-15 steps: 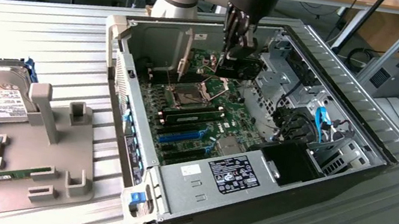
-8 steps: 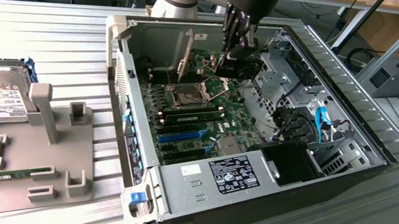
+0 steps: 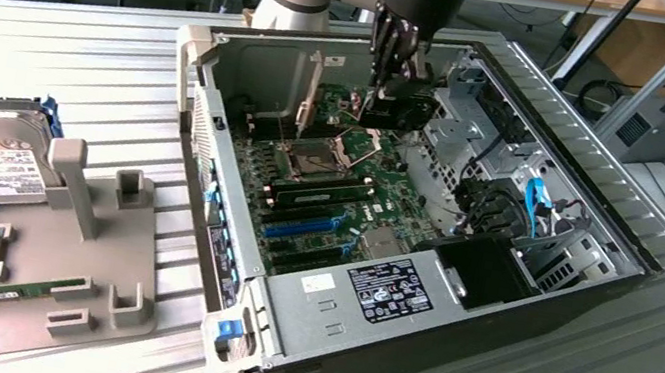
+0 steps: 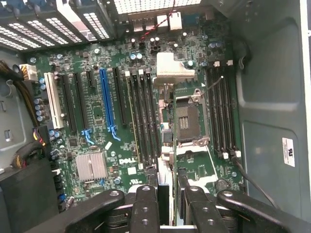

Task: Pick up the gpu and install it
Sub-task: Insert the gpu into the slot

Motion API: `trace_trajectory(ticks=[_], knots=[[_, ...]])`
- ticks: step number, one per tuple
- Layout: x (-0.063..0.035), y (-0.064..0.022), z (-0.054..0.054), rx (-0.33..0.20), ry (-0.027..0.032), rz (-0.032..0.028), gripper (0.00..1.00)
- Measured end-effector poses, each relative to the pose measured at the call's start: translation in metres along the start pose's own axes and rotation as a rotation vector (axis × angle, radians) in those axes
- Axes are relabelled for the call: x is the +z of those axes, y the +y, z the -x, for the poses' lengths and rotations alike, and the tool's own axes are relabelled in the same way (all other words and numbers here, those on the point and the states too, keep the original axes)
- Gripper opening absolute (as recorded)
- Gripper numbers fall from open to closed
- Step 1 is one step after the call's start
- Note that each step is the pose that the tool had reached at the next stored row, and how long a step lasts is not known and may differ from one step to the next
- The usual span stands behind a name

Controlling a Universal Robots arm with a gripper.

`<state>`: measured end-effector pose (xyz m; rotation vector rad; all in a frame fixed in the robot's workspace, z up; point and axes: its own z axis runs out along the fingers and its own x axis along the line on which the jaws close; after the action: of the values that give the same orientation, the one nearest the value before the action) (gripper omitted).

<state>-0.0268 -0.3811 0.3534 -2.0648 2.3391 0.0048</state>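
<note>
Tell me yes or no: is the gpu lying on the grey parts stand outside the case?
No. The gpu hangs clamped in the gripper above the motherboard inside the open case.

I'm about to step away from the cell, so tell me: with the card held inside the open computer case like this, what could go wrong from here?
1. The tool holds the gpu above the CPU socket, well away from the blue slot. Lowered here, the card would likely strike the socket.
2. A raised metal lever stands beside the socket and could snag the card.
</note>
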Motion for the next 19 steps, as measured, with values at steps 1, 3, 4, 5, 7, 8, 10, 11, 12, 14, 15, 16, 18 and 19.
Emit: trace_trajectory(ticks=[1,3,4,5,7,8,10,11,12,14,15,16,18,19], knots=[[0.0000,0.0000,0.0000,-0.004,0.0000,0.0001,0.26],[0.0000,0.0000,0.0000,-0.014,-0.0002,0.0003,0.26],[0.0000,0.0000,0.0000,-0.019,-0.0003,0.0004,0.26],[0.0000,0.0000,0.0000,-0.023,-0.0002,0.0004,0.26],[0.0000,0.0000,0.0000,-0.034,-0.0004,0.0006,0.26],[0.0000,0.0000,0.0000,-0.040,-0.0005,0.0007,0.26],[0.0000,0.0000,0.0000,-0.049,-0.0006,0.0009,0.26],[0.0000,0.0000,0.0000,-0.054,-0.0006,0.0010,0.26],[0.0000,0.0000,0.0000,-0.058,-0.0007,0.0011,0.26],[0.0000,0.0000,0.0000,-0.066,-0.0008,0.0012,0.26],[0.0000,0.0000,0.0000,-0.071,-0.0009,0.0013,0.26],[0.0000,0.0000,0.0000,-0.076,-0.0009,0.0014,0.26],[0.0000,0.0000,0.0000,-0.086,-0.0010,0.0016,0.26],[0.0000,0.0000,0.0000,-0.090,-0.0011,0.0017,0.26]])
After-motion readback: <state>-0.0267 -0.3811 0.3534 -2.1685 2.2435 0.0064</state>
